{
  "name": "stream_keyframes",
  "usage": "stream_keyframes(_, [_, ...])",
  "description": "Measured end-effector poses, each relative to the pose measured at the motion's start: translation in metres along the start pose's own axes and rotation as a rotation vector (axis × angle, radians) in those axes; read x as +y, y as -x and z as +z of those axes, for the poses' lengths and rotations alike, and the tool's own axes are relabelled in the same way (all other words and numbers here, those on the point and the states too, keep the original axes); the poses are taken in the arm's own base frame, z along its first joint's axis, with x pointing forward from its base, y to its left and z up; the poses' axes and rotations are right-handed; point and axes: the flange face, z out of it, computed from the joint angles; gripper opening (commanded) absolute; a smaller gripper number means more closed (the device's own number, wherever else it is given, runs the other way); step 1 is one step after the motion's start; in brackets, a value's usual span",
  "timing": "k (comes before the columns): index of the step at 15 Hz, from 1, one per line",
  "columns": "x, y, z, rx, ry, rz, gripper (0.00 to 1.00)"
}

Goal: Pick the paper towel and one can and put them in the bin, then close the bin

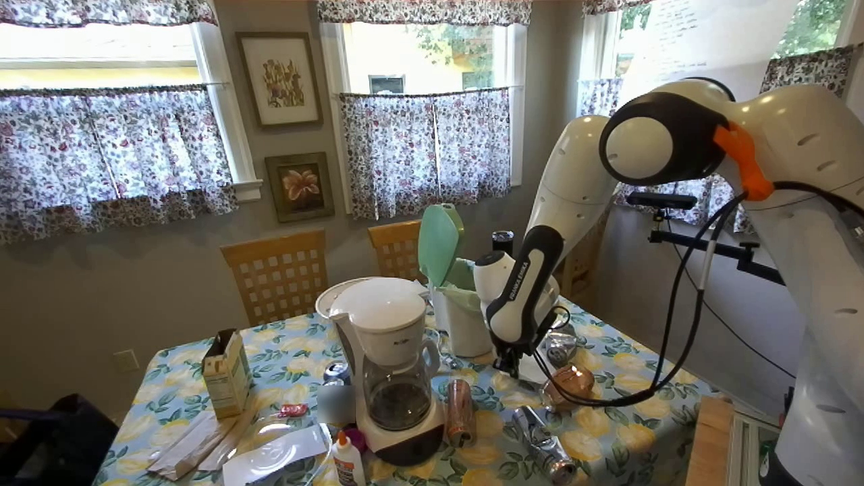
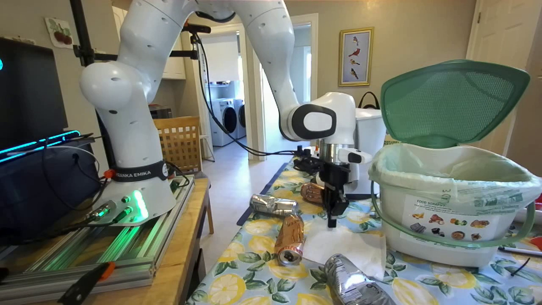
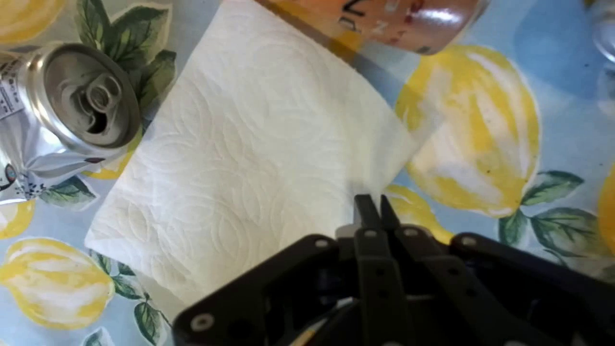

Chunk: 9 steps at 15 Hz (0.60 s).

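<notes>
The paper towel (image 3: pixel 259 144) lies on the lemon tablecloth; it also shows in an exterior view (image 2: pixel 351 248). My gripper (image 3: pixel 377 204) points down at the towel's edge, its fingertips nearly together with nothing between them. It also shows in both exterior views (image 1: pixel 507 368) (image 2: pixel 333 218). The cream-white bin (image 2: pixel 406 243) (image 1: pixel 469 331) stands beside the towel, its green lid (image 2: pixel 455 101) (image 1: pixel 440 243) raised. Crushed cans lie around: a silver can (image 3: pixel 72 105) (image 2: pixel 355 279), an orange can (image 3: pixel 423 21) (image 2: pixel 291 239), another silver can (image 2: pixel 274 205) and another orange can (image 2: pixel 312 192).
The white coffee maker (image 1: pixel 385 310) stands near the bin. A glue bottle (image 1: pixel 347 462), an open carton (image 1: pixel 226 374), papers and another can (image 1: pixel 336 373) are beyond it. The bin's handle (image 2: pixel 457 243) hangs down in front. A liner bag (image 2: pixel 423 173) covers the bin's rim.
</notes>
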Motion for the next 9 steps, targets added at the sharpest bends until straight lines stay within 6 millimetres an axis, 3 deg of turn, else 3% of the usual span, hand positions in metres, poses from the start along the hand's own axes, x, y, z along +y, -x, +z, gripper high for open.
stream_keyframes(9, [0.003,0.007,-0.046,-0.001,0.131,-0.046,0.00])
